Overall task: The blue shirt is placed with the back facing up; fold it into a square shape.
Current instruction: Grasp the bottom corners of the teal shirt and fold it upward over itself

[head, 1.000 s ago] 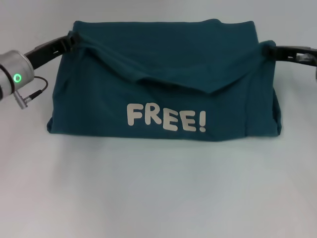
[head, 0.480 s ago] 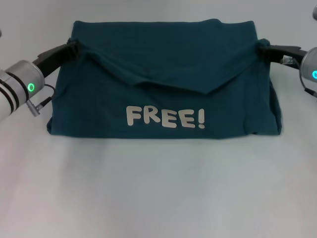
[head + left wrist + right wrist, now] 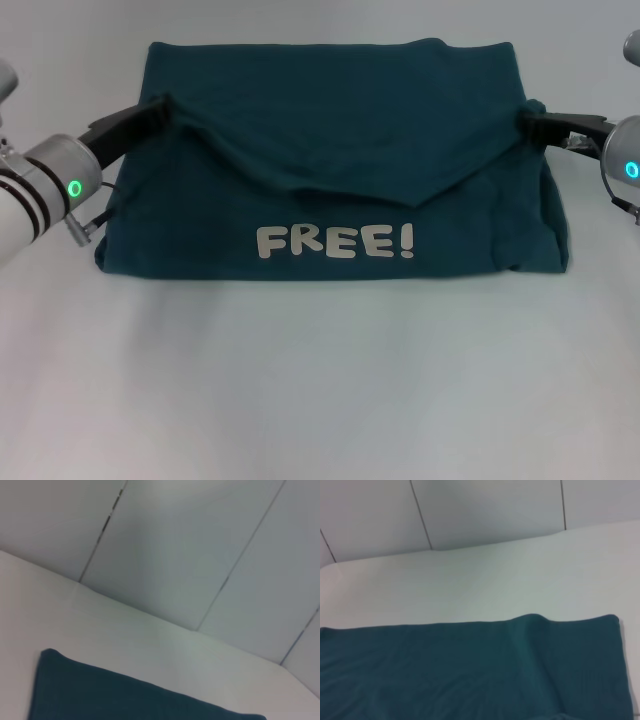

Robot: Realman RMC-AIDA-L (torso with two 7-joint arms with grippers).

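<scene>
Teal shirt (image 3: 330, 160) lies folded on the white table (image 3: 320, 380), its white "FREE!" print (image 3: 335, 242) along the near edge. Midway back, the left gripper (image 3: 160, 108) pinches a bunch of cloth at the shirt's left side, and the right gripper (image 3: 530, 122) pinches the right side. Beyond the shirt's far edge stands a panelled wall (image 3: 485, 510).
</scene>
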